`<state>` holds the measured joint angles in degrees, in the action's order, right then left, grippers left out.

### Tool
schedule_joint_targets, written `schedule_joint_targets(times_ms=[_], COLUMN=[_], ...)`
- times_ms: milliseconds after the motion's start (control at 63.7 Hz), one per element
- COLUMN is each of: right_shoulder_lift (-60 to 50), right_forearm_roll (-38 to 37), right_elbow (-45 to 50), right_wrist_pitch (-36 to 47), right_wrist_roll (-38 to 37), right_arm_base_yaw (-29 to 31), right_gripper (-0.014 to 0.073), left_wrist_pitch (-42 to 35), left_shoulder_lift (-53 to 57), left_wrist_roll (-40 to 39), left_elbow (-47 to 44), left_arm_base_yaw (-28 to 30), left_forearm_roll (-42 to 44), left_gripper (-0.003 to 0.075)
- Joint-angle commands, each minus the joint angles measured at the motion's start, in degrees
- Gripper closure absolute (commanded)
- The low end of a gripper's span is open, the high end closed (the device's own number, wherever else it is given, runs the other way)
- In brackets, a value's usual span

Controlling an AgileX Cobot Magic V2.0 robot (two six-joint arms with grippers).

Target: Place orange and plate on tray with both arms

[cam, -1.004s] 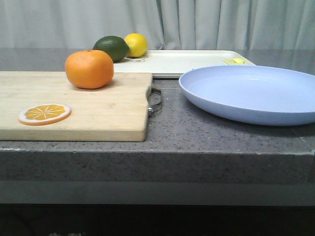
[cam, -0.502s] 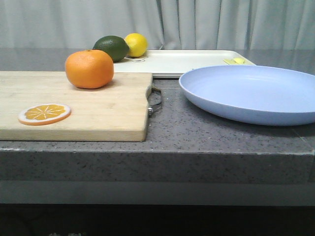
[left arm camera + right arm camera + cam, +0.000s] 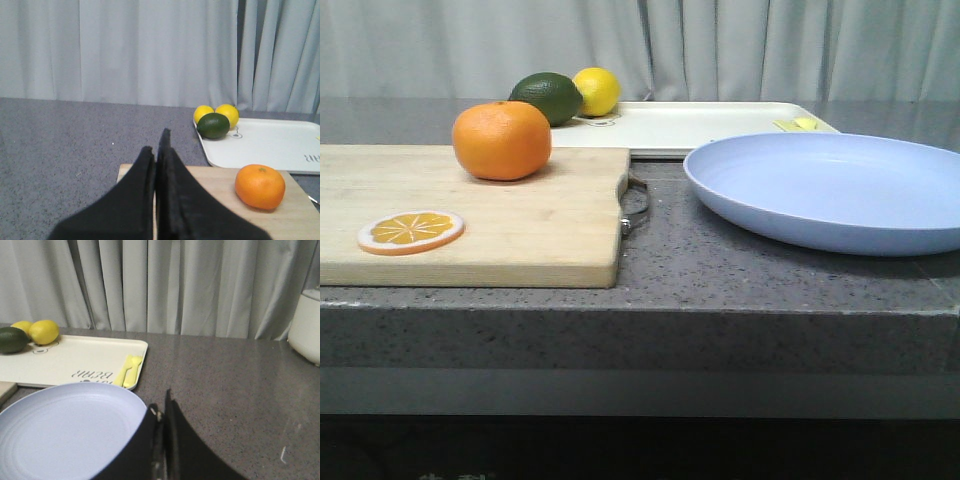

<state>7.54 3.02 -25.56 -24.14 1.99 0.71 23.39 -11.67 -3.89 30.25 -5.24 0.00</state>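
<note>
Orange (image 3: pixel 501 140) sits on the wooden cutting board (image 3: pixel 520 225), left side of the bench (image 3: pixel 720 270), near the board's far edge; an orange slice disc (image 3: pixel 411 231) lies nearer the front. Plate (image 3: pixel 830 190) rests flat on the bench to the right, just in front of the tray (image 3: pixel 700 125), which is at the back with a lime (image 3: pixel 548 97), lemons (image 3: pixel 216 112) and some small yellow cutlery (image 3: pixel 128 371) already on it. Layout reads as one item per arm: orange on the left arm's side, plate on the right's, tray central behind both. Nothing is picked up yet. Left hand (image 3: pixel 159 150) is held high behind the board, aimed forward, fingers pressed together and empty, orange ahead and off to its right. Right hand (image 3: pixel 162 407) hovers near the plate's rim, fingers also together, empty. Both will likely need to open before any grasp.
</note>
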Motion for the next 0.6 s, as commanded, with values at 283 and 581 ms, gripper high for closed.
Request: schedule_joint_targets(times_ms=[283, 581], right_shoulder_lift=[15.5, 17.4], right_forearm_roll=[-1.0, -1.0], right_elbow=[-9.9, -9.9], right_wrist_pitch=[-6.2, -6.5], right_wrist_roll=[0.5, 0.5], right_arm_base_yaw=[0.3, 0.3], right_gripper=[0.0661, 0.0661], left_wrist_pitch=[2.8, 3.0], left_shoulder_lift=[-13.0, -14.4], left_wrist_roll=[0.0, 0.0], left_elbow=[9.0, 9.0], left_arm_base_yaw=[0.0, 0.0], left_forearm_roll=[-0.6, -0.6], left_gripper=[0.0738, 0.0738])
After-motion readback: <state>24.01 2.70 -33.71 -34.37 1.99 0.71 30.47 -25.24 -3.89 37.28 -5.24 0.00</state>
